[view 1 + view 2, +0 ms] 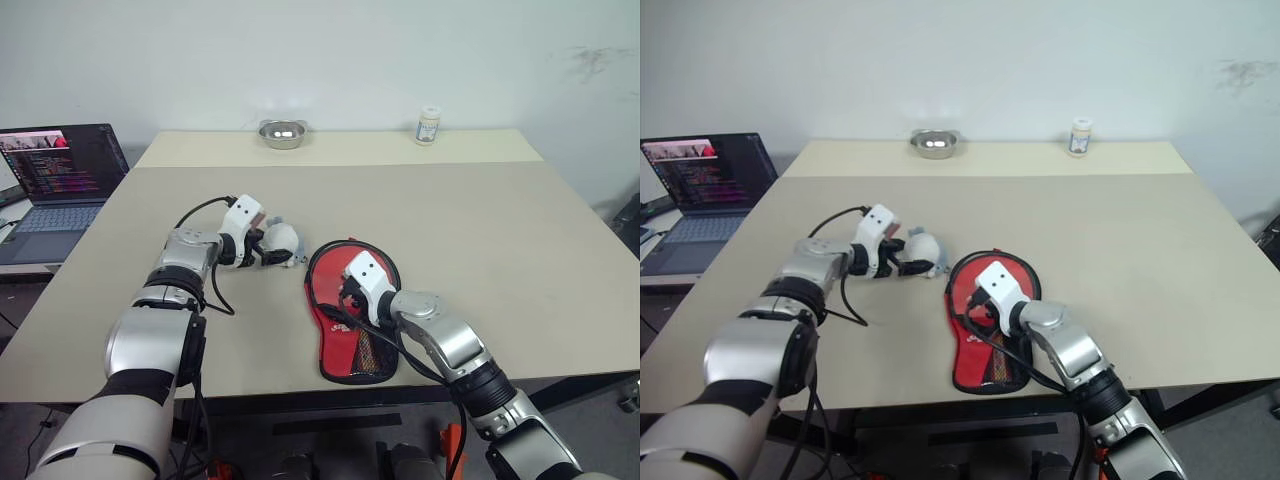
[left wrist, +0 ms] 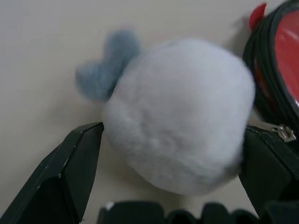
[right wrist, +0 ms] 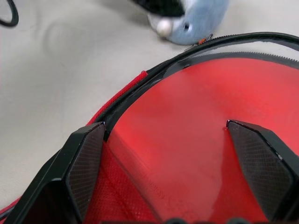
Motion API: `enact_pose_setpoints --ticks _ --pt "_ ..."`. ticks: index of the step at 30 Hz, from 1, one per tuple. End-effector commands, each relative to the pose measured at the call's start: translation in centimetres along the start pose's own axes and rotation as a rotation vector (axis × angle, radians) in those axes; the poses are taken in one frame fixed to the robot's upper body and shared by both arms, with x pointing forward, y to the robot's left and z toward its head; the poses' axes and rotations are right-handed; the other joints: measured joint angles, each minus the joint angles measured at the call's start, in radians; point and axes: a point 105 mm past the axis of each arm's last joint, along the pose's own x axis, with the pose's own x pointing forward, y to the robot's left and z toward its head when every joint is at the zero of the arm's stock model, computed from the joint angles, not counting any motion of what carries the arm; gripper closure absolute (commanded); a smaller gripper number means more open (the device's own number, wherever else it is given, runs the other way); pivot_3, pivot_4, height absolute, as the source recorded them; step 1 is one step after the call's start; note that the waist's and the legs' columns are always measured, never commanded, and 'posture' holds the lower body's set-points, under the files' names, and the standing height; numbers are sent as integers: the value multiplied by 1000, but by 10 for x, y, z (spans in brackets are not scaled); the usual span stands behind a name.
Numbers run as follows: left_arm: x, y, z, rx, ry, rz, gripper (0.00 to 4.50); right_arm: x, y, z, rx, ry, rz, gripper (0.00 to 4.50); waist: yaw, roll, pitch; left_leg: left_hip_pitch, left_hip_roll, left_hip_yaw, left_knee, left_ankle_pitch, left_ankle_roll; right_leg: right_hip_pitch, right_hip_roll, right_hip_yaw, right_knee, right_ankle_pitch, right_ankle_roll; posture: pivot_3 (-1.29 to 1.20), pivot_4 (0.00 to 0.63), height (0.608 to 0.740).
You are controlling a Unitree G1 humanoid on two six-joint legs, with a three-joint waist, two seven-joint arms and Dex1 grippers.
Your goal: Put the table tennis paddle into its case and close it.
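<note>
Beige table (image 1: 480,220) carries the case (image 1: 325,352) near its front edge, long axis running front to back, round end away from the robot, with the table tennis paddle (image 3: 196,135) lying inside it. Right gripper (image 1: 348,296), fingers apart, hangs directly over the red face; left gripper (image 1: 262,250), also spread, flanks a whitish plush toy (image 1: 283,240) just beside the case's round end

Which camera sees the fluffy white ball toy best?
The left wrist view: the fluffy white toy sits close up between the open left gripper fingers. Both eye views show it small, beside the case; the right wrist view catches just its edge.
</note>
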Motion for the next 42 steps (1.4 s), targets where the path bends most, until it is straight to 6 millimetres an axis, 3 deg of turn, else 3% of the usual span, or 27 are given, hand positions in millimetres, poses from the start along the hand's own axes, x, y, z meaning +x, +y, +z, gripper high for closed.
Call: enact_pose_setpoints --ticks 1,7,8,10,18,22,31,35,42 --pt "2 3 -12 -19 44 47 16 -2 2 -5 19 18 -6 0 0 0 0 0 0 0 0 0 0 0 0 0 0 0 0 0 150 740" --pt "11 -2 -16 -38 43 78 16 -4 2 -5 18 23 -19 0 3 0 -1 6 0 1 0 0 0 3 0 1 5 0 0 0 150 740" --pt "13 -3 -17 -40 45 83 182 -4 1 -5 17 24 -24 0 3 0 -1 8 0 1 0 0 0 4 0 2 7 0 0 0 150 740" --pt "15 -5 -19 -43 47 84 586 -4 0 -4 14 25 -32 0 4 0 -1 11 0 1 0 0 -1 6 0 2 8 0 0 0 150 740" --pt "21 -11 -23 -68 43 76 3330 -3 -3 24 -29 -47 -56 0 4 0 -1 22 1 1 0 1 -1 17 0 2 8 -3 4 0 150 740" --pt "22 -11 -23 -72 41 77 4158 6 -14 27 2 -61 -112 0 4 0 -1 23 1 1 0 1 -1 17 0 2 8 -2 3 0 150 740" --pt "24 -16 -17 -76 16 47 4302 19 -27 -8 56 30 -147 0 3 0 -1 23 1 1 -1 1 -1 17 0 2 8 -1 1 0 150 740" --pt "27 -17 0 -60 -22 48 4303 17 -37 -35 79 118 -200 0 5 0 -1 25 0 1 -1 1 -1 17 0 2 7 -1 2 0 150 740" --pt "33 -9 42 128 -39 215 4304 14 -20 -58 83 197 -136 0 15 -1 -2 27 0 0 -1 1 -1 18 0 1 7 -3 4 0 150 740"
